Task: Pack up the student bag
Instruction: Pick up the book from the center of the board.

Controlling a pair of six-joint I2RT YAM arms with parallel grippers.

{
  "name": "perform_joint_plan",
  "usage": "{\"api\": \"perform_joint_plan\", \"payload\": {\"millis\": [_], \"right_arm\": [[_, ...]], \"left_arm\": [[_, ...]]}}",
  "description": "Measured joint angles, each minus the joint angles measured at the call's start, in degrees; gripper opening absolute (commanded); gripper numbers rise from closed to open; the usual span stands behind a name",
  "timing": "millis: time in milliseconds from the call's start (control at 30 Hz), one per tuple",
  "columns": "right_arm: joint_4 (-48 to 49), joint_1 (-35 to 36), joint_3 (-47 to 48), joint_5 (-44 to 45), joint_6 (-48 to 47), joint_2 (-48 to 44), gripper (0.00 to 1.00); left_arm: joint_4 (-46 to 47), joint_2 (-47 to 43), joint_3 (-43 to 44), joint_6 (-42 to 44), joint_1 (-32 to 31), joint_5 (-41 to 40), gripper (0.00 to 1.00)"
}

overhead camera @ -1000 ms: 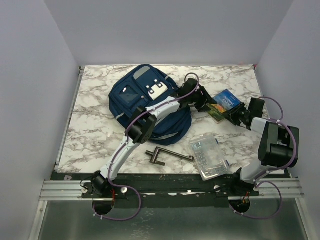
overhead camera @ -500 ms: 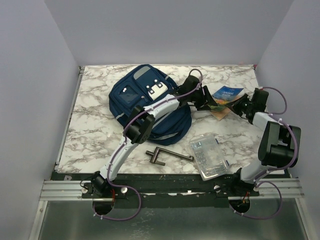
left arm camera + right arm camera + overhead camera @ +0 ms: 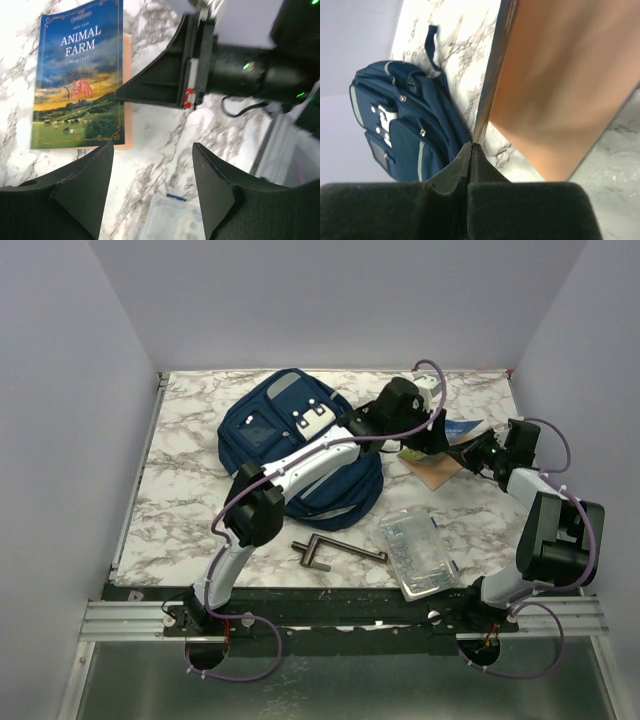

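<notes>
The student bag (image 3: 285,440) is a navy backpack with grey trim, lying at the back centre-left of the table; it also shows in the right wrist view (image 3: 395,120). A book titled "Animal Farm" (image 3: 77,80) with a salmon-coloured sheet under it lies to the bag's right (image 3: 440,465). My right gripper (image 3: 470,145) is shut on the book's thin edge (image 3: 492,75); it sits at the book's right side (image 3: 472,452). My left gripper (image 3: 152,170) is open and empty, held above the table just beside the book (image 3: 430,435).
A clear plastic case (image 3: 418,553) lies at the front right and shows under the left jaws (image 3: 172,220). A dark metal T-shaped tool (image 3: 335,550) lies in front of the bag. The table's right edge is close to the right arm.
My left gripper has risen and turned beside the book. My right gripper has moved up with the book, which has turned.
</notes>
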Motion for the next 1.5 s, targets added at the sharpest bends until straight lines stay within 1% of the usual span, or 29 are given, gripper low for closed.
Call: {"api": "perform_joint_plan", "payload": {"millis": [167,333,433,533,600,733,800,1033,1067,1133,1200,1267,1333,1367,1400,1433,1467,1500], "right_arm": [[-3.13,0.00,-1.14,-2.82,-0.42,-5.01,0.00],[-4.11,0.00,-3.52,-5.05,-0.42,-7.93,0.00],[-4.63,0.00,-4.74,-5.73,-0.35,-8.52,0.00],[-5.09,0.00,-5.60,-6.36,-0.11,-9.07,0.00],[-5.38,0.00,-5.73,-6.69,0.07,-9.44,0.00],[-5.55,0.00,-6.38,-7.08,0.70,-10.86,0.00],[-5.57,0.00,-6.99,-7.13,1.29,-11.72,0.00],[-5.55,0.00,-7.87,-7.02,2.80,-12.83,0.00],[-5.53,0.00,-7.89,-7.02,2.84,-12.83,0.02],[-5.42,0.00,-7.91,-7.04,2.84,-12.83,0.15],[-5.79,0.00,-7.85,-6.88,2.34,-12.81,0.38],[-8.07,-0.11,-7.06,-5.62,0.28,-12.74,0.58],[-9.81,-0.72,-6.19,-3.78,-1.95,-12.63,0.70],[-9.92,-1.44,-6.10,-3.30,-2.82,-12.63,0.73],[-10.03,-2.34,-6.12,-2.91,-3.98,-12.63,0.75],[-10.10,-3.89,-6.12,-2.60,-4.26,-12.57,0.78],[-10.08,-5.35,-6.16,-2.54,-4.92,-12.44,0.79],[-10.08,-6.54,-6.14,-2.49,-5.70,-12.20,0.79]], "left_arm": [[-1.60,-0.94,-5.57,8.15,-3.69,-6.03,0.65],[-3.10,-0.98,-10.93,12.07,-5.20,-9.64,0.66],[-2.93,-1.25,-12.63,13.35,-5.64,-10.58,0.65],[-2.91,-1.29,-13.09,14.51,-6.21,-12.09,0.58],[-2.73,-1.29,-13.00,14.97,-6.93,-13.60,0.50],[-2.56,-1.27,-11.87,15.39,-7.87,-16.26,0.46],[-2.43,-1.25,-11.10,15.45,-8.13,-17.09,0.42],[-2.19,-1.09,-9.46,16.41,-8.68,-19.15,0.18],[-2.19,-1.03,-9.35,16.57,-8.79,-19.19,0.15],[-2.10,-0.98,-9.31,16.68,-8.96,-19.19,0.12],[-2.05,-0.79,-9.31,16.81,-9.11,-19.17,0.11],[-2.08,-0.44,-9.31,16.85,-9.18,-19.06,0.10],[-2.10,-0.02,-9.31,16.81,-9.20,-18.32,0.10],[-2.08,0.24,-9.31,16.65,-9.18,-17.42,0.10],[-2.08,0.42,-9.31,16.26,-9.18,-16.57,0.13],[-2.08,0.63,-9.31,15.63,-9.16,-15.26,0.20],[-2.08,0.81,-9.31,15.10,-9.07,-13.99,0.29],[-2.12,0.94,-9.31,14.40,-9.01,-12.74,0.41]]}}
